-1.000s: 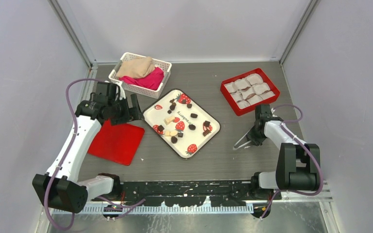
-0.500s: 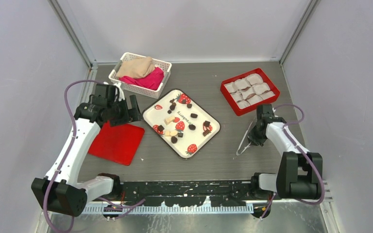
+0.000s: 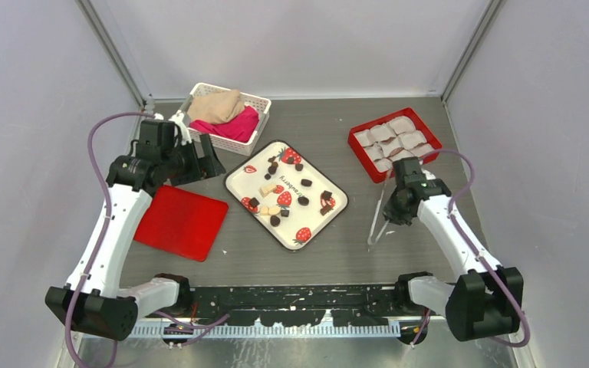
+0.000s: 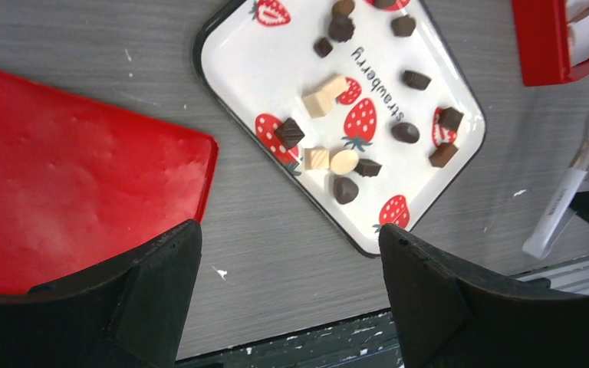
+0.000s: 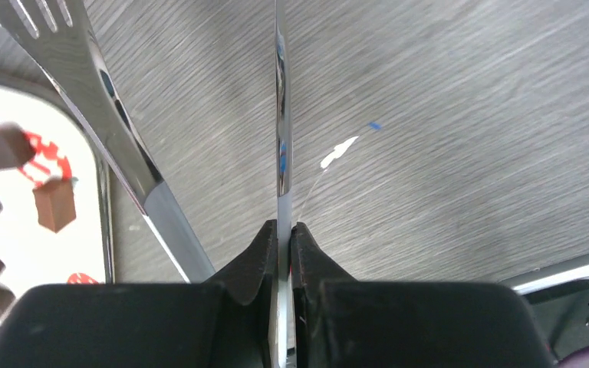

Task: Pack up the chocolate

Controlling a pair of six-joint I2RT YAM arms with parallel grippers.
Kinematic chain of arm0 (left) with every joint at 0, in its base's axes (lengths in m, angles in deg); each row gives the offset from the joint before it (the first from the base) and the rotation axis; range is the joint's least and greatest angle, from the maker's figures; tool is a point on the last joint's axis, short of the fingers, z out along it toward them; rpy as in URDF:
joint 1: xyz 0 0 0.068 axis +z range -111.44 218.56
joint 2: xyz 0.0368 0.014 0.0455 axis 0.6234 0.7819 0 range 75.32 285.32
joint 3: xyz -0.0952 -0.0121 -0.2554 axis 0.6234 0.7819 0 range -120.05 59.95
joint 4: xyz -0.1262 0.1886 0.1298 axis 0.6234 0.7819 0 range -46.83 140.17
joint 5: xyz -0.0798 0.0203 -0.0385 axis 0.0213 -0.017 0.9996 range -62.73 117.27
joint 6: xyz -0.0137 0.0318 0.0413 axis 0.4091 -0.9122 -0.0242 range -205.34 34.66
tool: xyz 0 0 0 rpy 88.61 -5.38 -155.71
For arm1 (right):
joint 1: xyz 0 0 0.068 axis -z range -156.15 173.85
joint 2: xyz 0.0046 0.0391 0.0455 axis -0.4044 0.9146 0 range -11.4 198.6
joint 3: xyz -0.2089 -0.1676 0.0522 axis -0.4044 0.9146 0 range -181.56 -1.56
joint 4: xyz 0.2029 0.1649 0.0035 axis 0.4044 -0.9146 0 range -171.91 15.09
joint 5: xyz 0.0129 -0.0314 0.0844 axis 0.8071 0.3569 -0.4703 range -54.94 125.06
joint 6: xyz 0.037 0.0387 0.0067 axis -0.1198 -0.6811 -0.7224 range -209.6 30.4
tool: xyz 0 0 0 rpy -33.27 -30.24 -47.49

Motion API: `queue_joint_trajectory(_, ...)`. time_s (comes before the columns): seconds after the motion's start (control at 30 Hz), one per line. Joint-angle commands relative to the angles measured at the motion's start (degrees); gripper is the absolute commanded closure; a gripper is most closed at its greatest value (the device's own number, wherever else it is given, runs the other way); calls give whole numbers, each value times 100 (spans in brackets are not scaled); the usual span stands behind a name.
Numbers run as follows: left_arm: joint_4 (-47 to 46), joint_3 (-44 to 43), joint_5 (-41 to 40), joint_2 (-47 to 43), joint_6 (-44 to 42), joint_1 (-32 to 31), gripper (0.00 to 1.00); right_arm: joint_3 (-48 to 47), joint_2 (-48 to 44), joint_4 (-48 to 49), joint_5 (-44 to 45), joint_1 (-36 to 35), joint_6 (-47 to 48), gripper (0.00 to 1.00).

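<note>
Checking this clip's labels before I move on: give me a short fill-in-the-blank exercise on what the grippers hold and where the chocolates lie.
1. The right gripper is shut on one arm of the ____.
2. The left gripper is ____ and holds nothing.
3. The chocolates lie on a white tray printed with red ____.

Missing words: tongs; open; strawberries.

The chocolate is many tiny dark brown and a few cream-white lumps (some round, some square), lying loose and spread out on the white strawberry tray.
</note>
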Motion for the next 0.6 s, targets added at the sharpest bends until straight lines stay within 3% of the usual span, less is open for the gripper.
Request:
queue_joint_trajectory(0.0, -165, -498, 158, 96, -65, -21, 14, -474, 43, -367, 742, -968, -144, 99)
queue_joint_trajectory(0.13, -338, -459, 247, 179, -43, -21, 14, -506, 439, -353, 971, -1470, -175, 99)
queue_joint_trajectory(0.4, -545, -328, 441, 271, 93, -21, 14, -283, 1125, 373, 1036, -1498, 160, 97)
queue_joint_trajectory(0.43, -534, -335, 434, 289, 88, -20, 14, -339, 1202, 367, 1118, -1498, 196, 94)
queue_joint_trajectory(0.47, -534, -338, 424, 302, 91, -15, 14, -397, 1255, 392, 1152, -1501, 242, 83)
queue_joint_trajectory(0.57, -566, -322, 354, 334, 141, -22, 14, -513, 1239, 474, 1359, -1494, 290, 44)
